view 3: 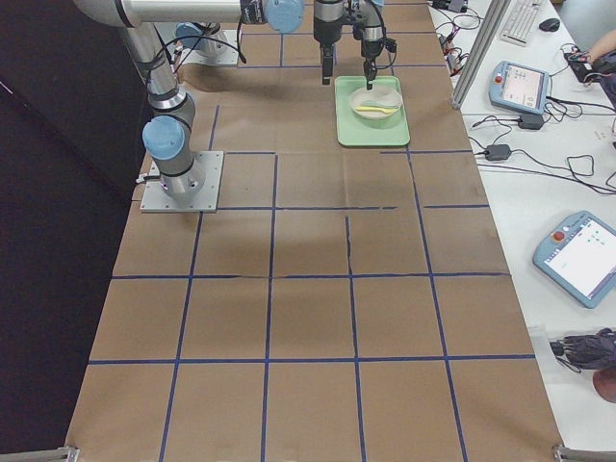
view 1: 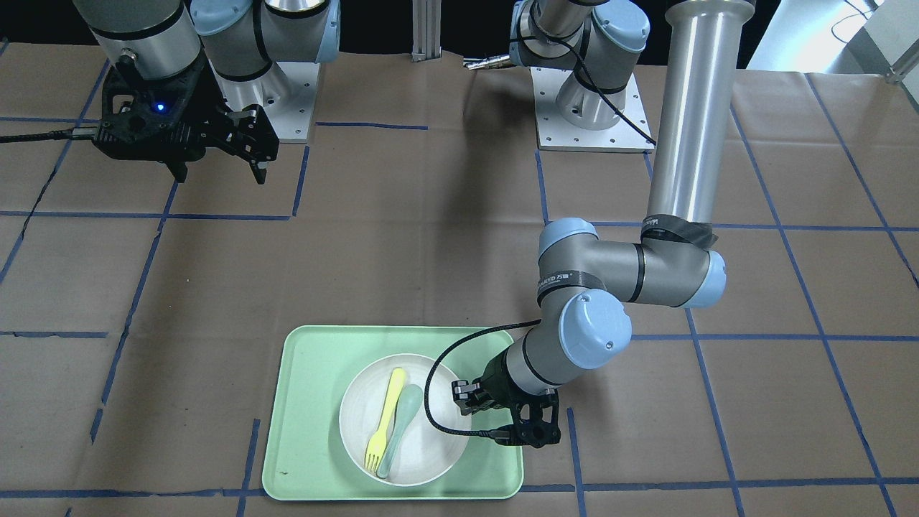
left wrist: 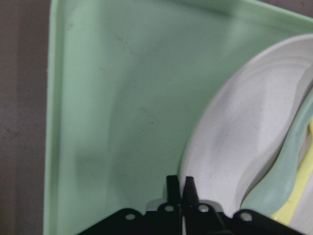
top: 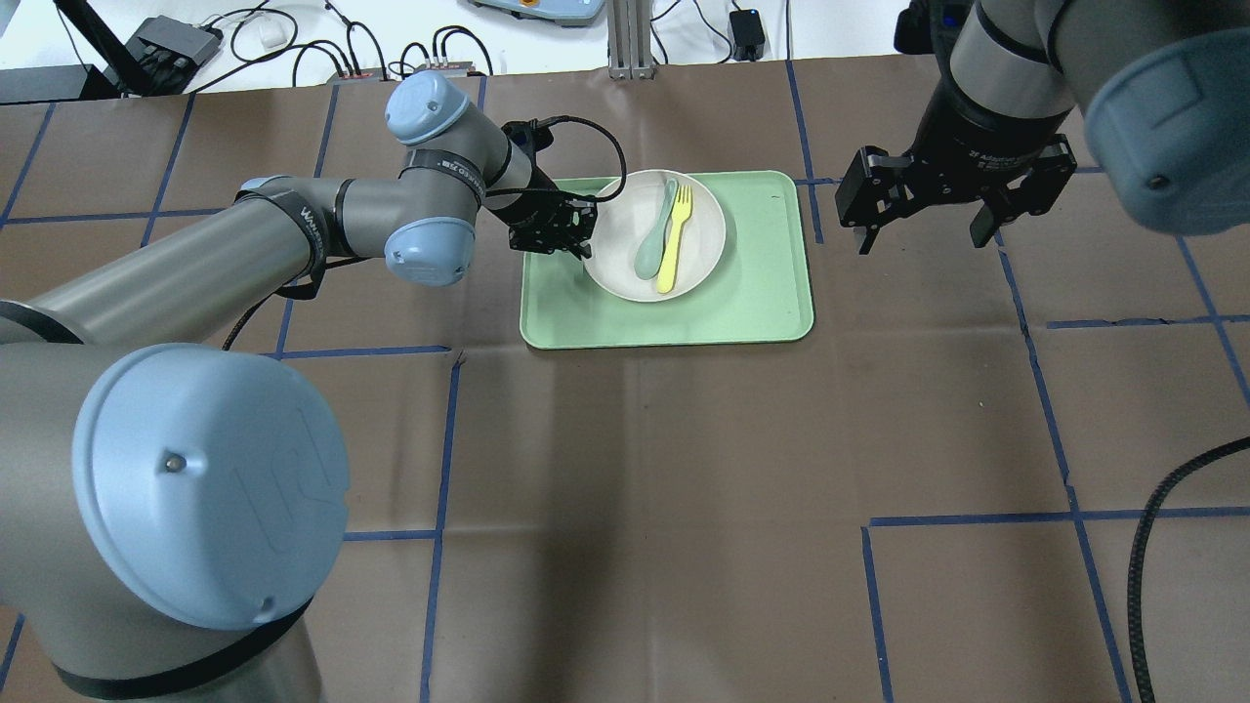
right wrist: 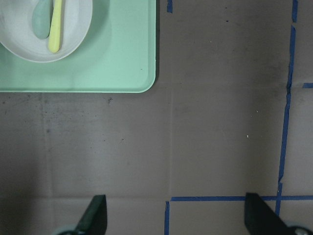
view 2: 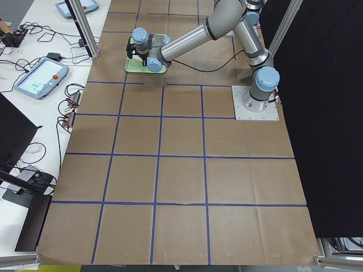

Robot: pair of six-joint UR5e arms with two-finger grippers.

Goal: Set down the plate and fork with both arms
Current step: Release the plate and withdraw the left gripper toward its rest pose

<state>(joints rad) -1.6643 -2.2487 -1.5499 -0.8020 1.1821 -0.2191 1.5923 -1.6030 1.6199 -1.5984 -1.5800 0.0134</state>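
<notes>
My left gripper (left wrist: 181, 185) is pinched on the rim of the plate (left wrist: 230, 147), which sits on the tray (top: 742, 293) with the fork (top: 674, 244) in it; right gripper (top: 923, 240) hangs spread wide beside the tray, so I judge the plate and fork are already placed.

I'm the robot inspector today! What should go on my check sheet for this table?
Surface: brown paper table with a blue tape grid; a mint-green tray sits on it.
Job's things: plate in the tray; fork lying in the plate.
Clutter: grey-green spoon in the plate, right beside the fork.
Hands: left hand pinched on the plate's rim; right hand open, above bare table beside the tray.
Cables: black cable loops from the left wrist over the plate's edge.
Surroundings: control tablets and wires on the white side bench.
</notes>
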